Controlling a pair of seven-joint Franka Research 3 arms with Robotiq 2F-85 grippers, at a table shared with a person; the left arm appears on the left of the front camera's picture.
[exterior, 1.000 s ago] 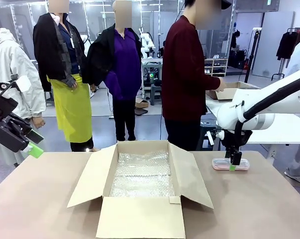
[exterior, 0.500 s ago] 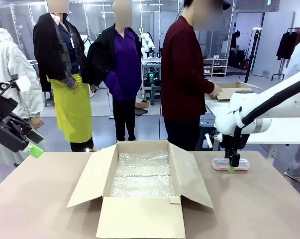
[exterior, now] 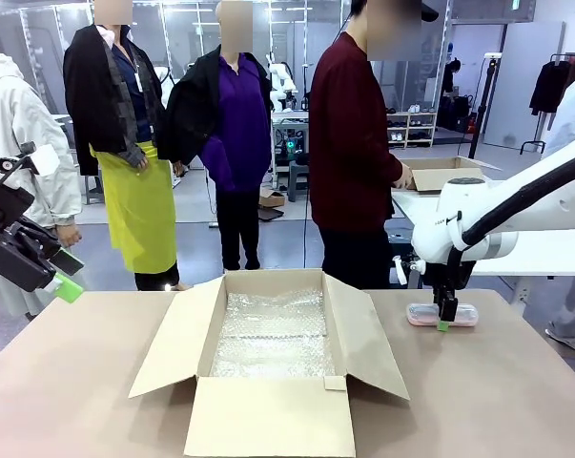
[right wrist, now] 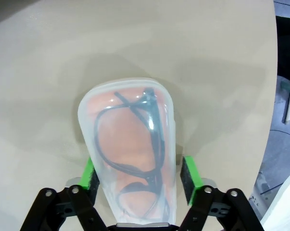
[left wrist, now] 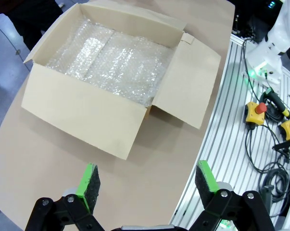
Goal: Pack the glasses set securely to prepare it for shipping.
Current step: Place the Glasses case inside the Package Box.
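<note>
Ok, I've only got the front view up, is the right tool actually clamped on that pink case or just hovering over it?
Observer: Not clamped yet, still closing around it. In the right wrist view the right tool has a green pad at each long side of the pink case.
Operator: Anything inside it?
Observer: Yes, dark-framed spectacles show through the translucent lid.
Operator: And the left tool?
Observer: The left wrist view shows the left tool wide open, holding nothing, above the table's edge and short of the box.
</note>
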